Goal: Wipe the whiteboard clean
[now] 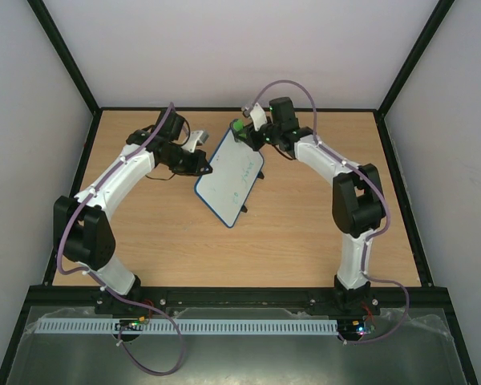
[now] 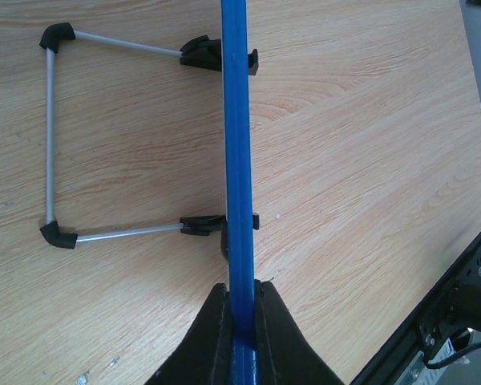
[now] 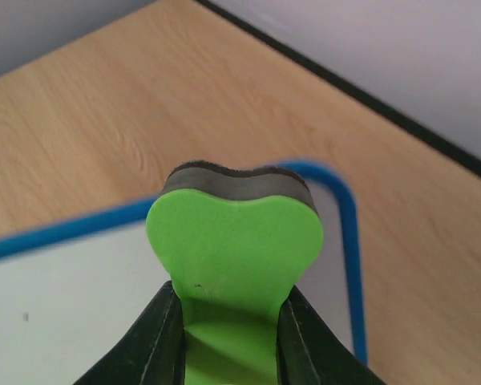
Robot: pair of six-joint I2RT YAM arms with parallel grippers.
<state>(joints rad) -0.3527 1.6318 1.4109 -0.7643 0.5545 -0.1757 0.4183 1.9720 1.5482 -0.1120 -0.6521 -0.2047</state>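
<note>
from above we see the whiteboard [image 1: 231, 178] held tilted above the wooden table [image 1: 144, 241], a little behind the middle, between the two arms. its long side runs from far right to near left. its white face is turned up and towards the right arm, and we make out faint green writing on it, too small to read.

the left gripper [image 1: 199, 160] is at the board's left edge. in the left wrist view we look straight along that edge. the blue frame [image 2: 236, 144] shows as a narrow upright strip, and the left gripper [image 2: 240, 293] has its two black fingers [image 2: 212, 337] closed tight on it, one on either side, with no gap that we can see. to the left of the frame a wire stand [image 2: 48, 136] of silver rod with black corner pieces hangs above the table, joined to the frame by two black clips [image 2: 202, 53].

the right gripper [image 1: 244, 128] is at the board's far corner and holds a green eraser [image 1: 237, 128]. in the right wrist view the right gripper [image 3: 231, 297] is closed only as far as the eraser [image 3: 234, 241] allows, pinching the block's narrow lower part between its fingers [image 3: 164, 341]. the eraser has a bright green body and a dark felt layer [image 3: 236, 178] on the side away from the camera. beyond it lies a rounded corner of the whiteboard [image 3: 64, 305], blurred. we cannot tell whether the felt touches the white surface
</note>
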